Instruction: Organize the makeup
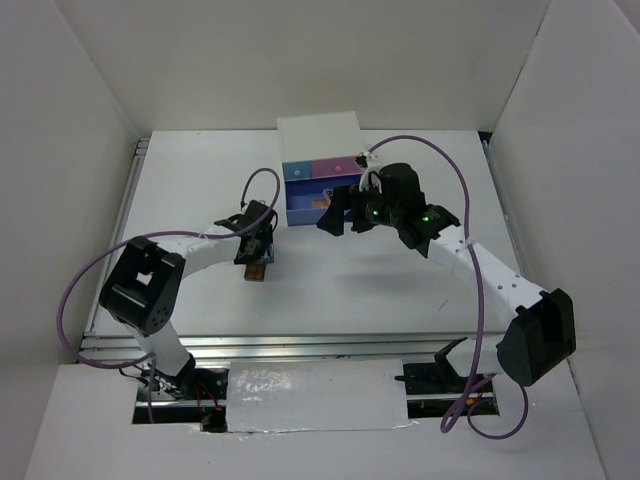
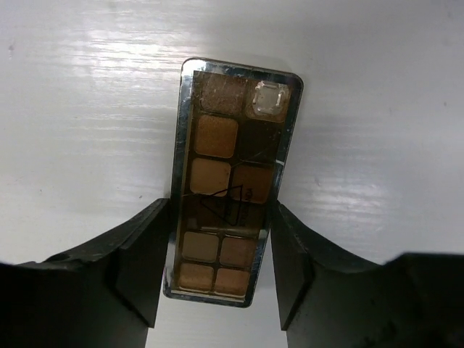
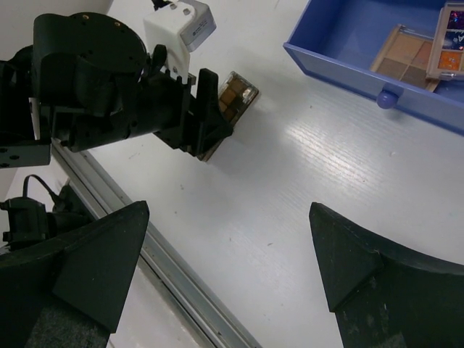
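Observation:
A long brown eyeshadow palette lies flat on the white table, seen small under the left wrist in the top view. My left gripper straddles its near half, both fingers pressed against its long mirrored edges. From the right wrist view the palette sticks out past the left gripper. My right gripper hangs open over bare table, nothing between its fingers. Two more palettes lie inside the pulled-out blue drawer.
The white drawer box stands at the back centre, its blue drawer pulled out toward the arms and a pink drawer front shut. My right gripper hovers just in front of it. A metal rail runs along the table's near edge.

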`<state>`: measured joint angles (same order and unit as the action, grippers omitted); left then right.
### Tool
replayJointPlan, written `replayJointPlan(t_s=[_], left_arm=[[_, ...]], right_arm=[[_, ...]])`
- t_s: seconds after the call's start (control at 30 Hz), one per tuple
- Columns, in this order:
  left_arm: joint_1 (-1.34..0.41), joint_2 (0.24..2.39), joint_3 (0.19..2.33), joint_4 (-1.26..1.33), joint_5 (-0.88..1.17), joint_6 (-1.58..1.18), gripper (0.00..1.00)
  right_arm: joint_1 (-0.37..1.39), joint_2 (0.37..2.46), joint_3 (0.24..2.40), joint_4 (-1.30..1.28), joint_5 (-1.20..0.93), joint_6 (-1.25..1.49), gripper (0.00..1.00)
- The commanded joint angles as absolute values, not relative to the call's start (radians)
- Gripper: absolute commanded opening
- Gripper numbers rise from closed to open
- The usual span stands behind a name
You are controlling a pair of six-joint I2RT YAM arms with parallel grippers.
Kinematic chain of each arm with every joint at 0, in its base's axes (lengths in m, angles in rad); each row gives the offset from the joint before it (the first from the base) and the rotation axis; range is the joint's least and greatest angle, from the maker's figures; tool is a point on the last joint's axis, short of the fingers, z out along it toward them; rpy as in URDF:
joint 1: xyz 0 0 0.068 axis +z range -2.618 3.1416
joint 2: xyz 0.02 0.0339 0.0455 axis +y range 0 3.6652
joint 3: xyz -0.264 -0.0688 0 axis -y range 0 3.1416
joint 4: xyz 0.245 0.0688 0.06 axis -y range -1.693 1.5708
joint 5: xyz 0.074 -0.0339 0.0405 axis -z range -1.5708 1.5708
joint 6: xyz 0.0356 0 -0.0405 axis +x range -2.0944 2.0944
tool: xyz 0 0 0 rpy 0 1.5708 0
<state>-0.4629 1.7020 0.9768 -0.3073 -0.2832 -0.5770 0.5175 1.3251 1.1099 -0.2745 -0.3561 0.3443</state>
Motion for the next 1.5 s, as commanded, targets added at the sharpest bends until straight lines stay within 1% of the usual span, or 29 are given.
replayJointPlan(t_s=[0.0,0.03,0.07,0.2,0.33,0.4,0.43,0.53,0.57,0.6,0.63,0.73,0.8,0.97,1.03,1.07,1.1,1.17,1.23,1.27,1.33,1.37,1.47], left_arm=[[-0.502,1.697,1.025,-0.337,-0.284,-0.581,0.39],[-0.520,1.692,1.040,-0.354,-0.287,-0.571,0.33],[-0.529,1.686,1.057,-0.365,-0.290,-0.568,0.30],[-0.587,1.628,1.138,-0.387,-0.305,-0.537,0.26],[-0.617,1.577,1.207,-0.342,-0.272,-0.407,0.26],[-0.617,1.598,1.282,-0.338,-0.262,-0.318,0.24],[-0.615,1.604,1.301,-0.324,-0.252,-0.283,0.21],[-0.614,1.637,1.376,-0.256,-0.239,-0.163,0.21],[-0.614,1.661,1.408,-0.214,-0.198,-0.081,0.22],[-0.614,1.678,1.442,-0.195,-0.171,-0.036,0.25],[-0.614,1.721,1.469,-0.187,-0.123,0.060,0.25],[-0.612,1.819,1.577,-0.181,-0.056,0.206,0.27],[-0.612,1.864,1.621,-0.157,-0.052,0.267,0.32],[-0.597,2.047,1.758,-0.138,-0.043,0.353,0.37],[-0.594,2.081,1.799,-0.140,-0.034,0.362,0.45],[-0.592,2.106,1.804,-0.132,-0.038,0.368,0.58],[-0.594,2.117,1.810,-0.127,-0.047,0.368,0.62],[-0.588,2.131,1.816,-0.121,-0.058,0.367,0.66],[-0.578,2.122,1.790,-0.107,-0.055,0.357,0.73],[-0.572,2.115,1.776,-0.088,-0.052,0.347,0.80],[-0.568,2.086,1.738,-0.068,-0.042,0.333,0.87],[-0.566,2.074,1.724,-0.049,-0.041,0.322,0.99],[-0.566,2.023,1.694,-0.031,-0.032,0.292,0.99]], right_arm=[[0.520,1.282,1.121,-0.245,-0.336,0.341,1.00],[0.523,1.276,1.120,-0.250,-0.331,0.341,1.00],[0.522,1.270,1.118,-0.252,-0.322,0.341,1.00],[0.522,1.230,1.104,-0.253,-0.281,0.330,1.00],[0.508,1.201,1.100,-0.265,-0.241,0.325,1.00],[0.491,1.169,1.088,-0.264,-0.220,0.330,1.00],[0.485,1.152,1.082,-0.250,-0.213,0.334,1.00],[0.462,1.053,1.025,-0.210,-0.190,0.356,1.00],[0.457,1.031,1.011,-0.196,-0.184,0.367,1.00],[0.451,0.994,0.988,-0.175,-0.183,0.368,1.00],[0.445,0.979,0.980,-0.169,-0.187,0.367,1.00],[0.440,0.936,0.965,-0.160,-0.196,0.359,1.00],[0.433,0.911,0.960,-0.163,-0.202,0.362,1.00],[0.425,0.881,0.934,-0.133,-0.222,0.365,1.00],[0.425,0.890,0.936,-0.133,-0.227,0.364,1.00],[0.423,0.891,0.936,-0.133,-0.229,0.364,1.00],[0.422,0.894,0.934,-0.130,-0.230,0.365,1.00],[0.420,0.899,0.930,-0.124,-0.232,0.364,1.00],[0.422,0.902,0.927,-0.118,-0.229,0.365,1.00],[0.422,0.905,0.925,-0.114,-0.229,0.365,1.00],[0.420,0.920,0.920,-0.098,-0.229,0.368,1.00],[0.420,0.931,0.922,-0.097,-0.224,0.373,1.00],[0.410,0.988,0.927,-0.094,-0.181,0.413,1.00]])
